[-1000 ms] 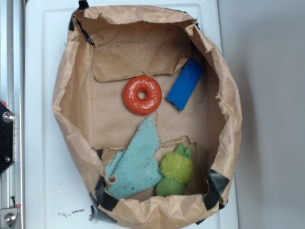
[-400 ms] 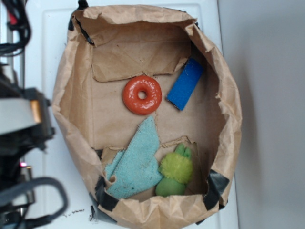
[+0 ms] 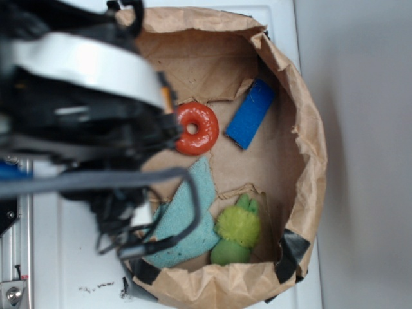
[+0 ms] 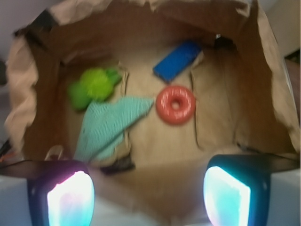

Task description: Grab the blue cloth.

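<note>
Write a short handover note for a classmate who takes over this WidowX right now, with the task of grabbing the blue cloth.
Gripper: open, holding nothing, above the near edge of the paper bag, its fingers wide apart.
Blue cloth: flat on the bag floor, beside the green plush toy, its pointed tip toward the orange ring. The blue block lies beyond the ring.
Done: the arm is over the bag.
Left: centre over the cloth, descend, close on it, lift. Take care not to pinch the plush toy.

Cloth (image 4: 106,127) in bag (image 4: 277,89) (beside ring (image 4: 175,104))
</note>
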{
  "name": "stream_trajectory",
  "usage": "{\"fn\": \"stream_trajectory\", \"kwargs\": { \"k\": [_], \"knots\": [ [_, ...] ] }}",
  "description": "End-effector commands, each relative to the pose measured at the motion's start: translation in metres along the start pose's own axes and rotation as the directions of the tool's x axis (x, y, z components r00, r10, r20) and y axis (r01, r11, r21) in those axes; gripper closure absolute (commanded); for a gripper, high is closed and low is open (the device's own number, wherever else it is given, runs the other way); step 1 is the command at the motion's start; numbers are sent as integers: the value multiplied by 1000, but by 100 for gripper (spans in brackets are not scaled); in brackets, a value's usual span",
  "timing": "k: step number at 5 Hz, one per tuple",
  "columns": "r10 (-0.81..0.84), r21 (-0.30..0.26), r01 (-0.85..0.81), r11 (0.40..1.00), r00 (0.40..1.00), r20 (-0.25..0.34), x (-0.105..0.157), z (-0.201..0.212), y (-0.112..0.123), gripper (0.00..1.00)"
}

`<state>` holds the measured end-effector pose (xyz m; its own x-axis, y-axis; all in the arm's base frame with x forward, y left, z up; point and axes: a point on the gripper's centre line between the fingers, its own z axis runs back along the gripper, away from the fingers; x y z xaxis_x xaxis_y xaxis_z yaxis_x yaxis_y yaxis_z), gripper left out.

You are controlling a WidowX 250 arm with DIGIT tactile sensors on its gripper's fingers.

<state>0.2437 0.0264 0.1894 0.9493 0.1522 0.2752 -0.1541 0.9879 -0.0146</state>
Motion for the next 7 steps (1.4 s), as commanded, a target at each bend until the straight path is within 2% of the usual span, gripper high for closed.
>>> {"fn": "stream_trajectory", "kwargs": {
  "k": [1,2,3,7],
  "knots": [
    [19,-106,-24,994,999,-48,16,-34,17,0],
    [72,-101,-80,992,994,-83,-7,-54,-2,0],
    [101,-121,-116,986,987,-126,-22,-68,-23,0],
    [101,-121,-116,986,987,-126,-22,-68,-23,0]
  ]
}}
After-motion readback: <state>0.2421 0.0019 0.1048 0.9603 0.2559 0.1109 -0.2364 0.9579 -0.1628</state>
